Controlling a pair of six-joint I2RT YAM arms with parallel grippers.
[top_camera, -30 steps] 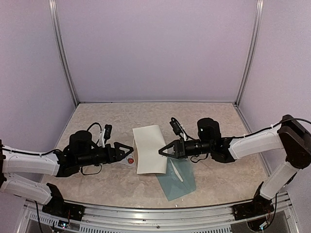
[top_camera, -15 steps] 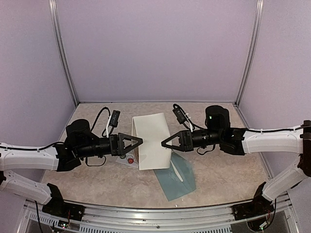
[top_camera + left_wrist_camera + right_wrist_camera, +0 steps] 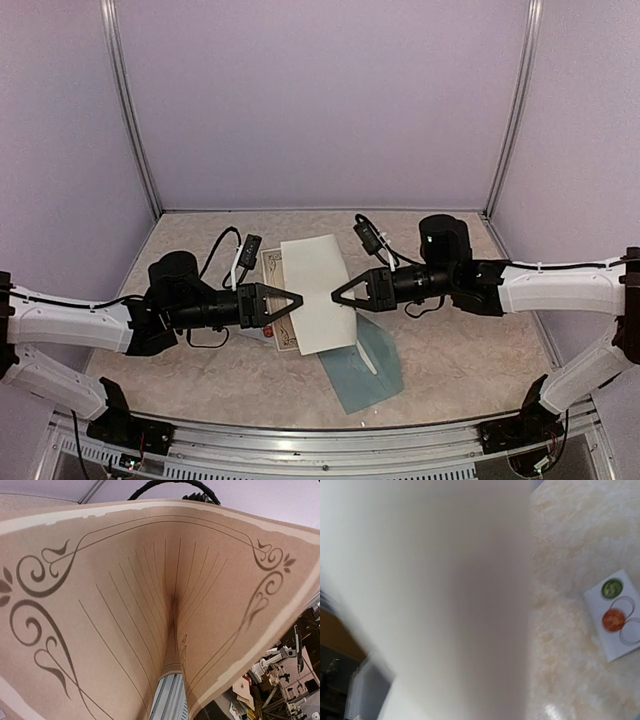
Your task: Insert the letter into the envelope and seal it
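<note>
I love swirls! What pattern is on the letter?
The letter has brown corner swirls and thin lines on tan paper; the left wrist view shows it best.

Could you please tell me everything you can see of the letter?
The letter is a cream paper sheet, blank on its back, printed with brown scrollwork corners and ruled lines on its face. It is lifted and bowed, pinched between the left gripper and right gripper, partly over the envelope.
</note>
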